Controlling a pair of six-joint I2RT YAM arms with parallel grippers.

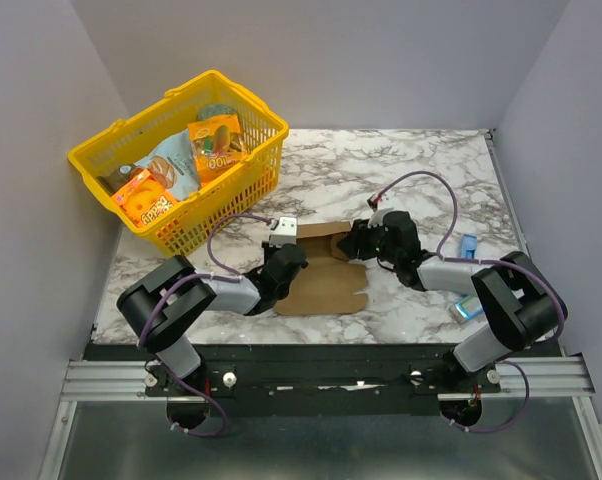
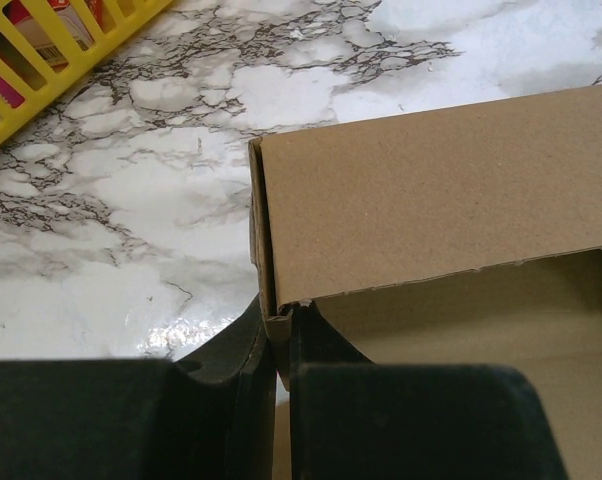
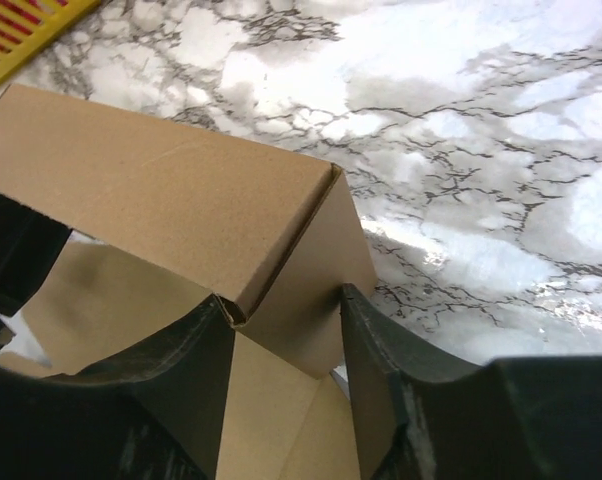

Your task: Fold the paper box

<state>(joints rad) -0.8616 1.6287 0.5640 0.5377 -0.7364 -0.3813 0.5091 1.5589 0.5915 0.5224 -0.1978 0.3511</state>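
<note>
Left tool (image 2: 281,335) pinches brown paper box (image 2: 431,190); basket (image 1: 226,200) labels illegible.

— What is the paper box (image 2: 431,190) made of?
— Plain brown cardboard, matt and faintly fibrous.
— And the table (image 1: 411,170)?
— A marble-patterned top, smooth and glossy enough to catch glare. The basket (image 1: 231,192) is shiny yellow plastic, and the snack packs (image 1: 216,135) look like glossy film.
</note>
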